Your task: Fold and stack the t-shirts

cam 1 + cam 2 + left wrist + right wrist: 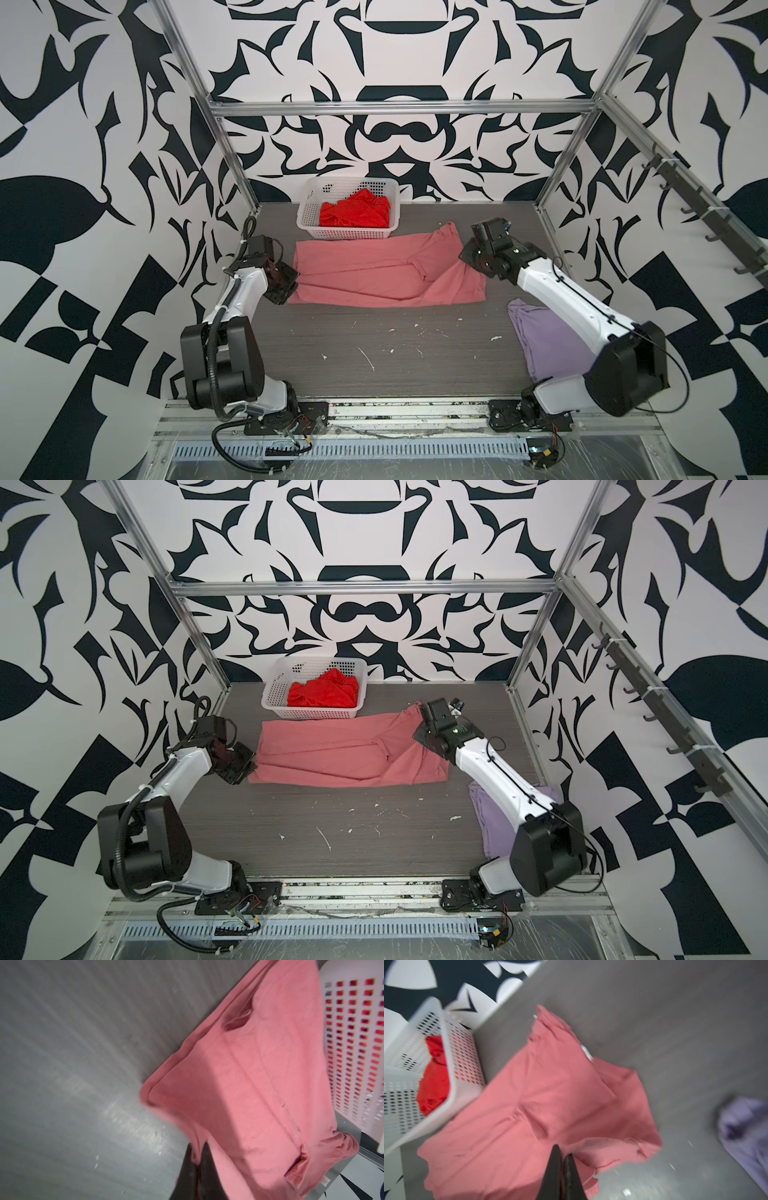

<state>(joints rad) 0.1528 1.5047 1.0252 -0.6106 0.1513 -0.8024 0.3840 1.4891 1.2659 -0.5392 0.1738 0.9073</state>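
The left gripper (197, 1148) is clamped on one end of the salmon-pink t-shirt (374, 270). The right gripper (562, 1152) is closed on the opposite end, with the cloth spread between them on the bench (374, 357).

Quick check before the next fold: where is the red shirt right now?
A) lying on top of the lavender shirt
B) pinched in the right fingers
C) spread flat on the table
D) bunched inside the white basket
D: the red shirt lies crumpled inside the white basket, while the pink shirt is spread on the table and the lavender shirt lies separately.
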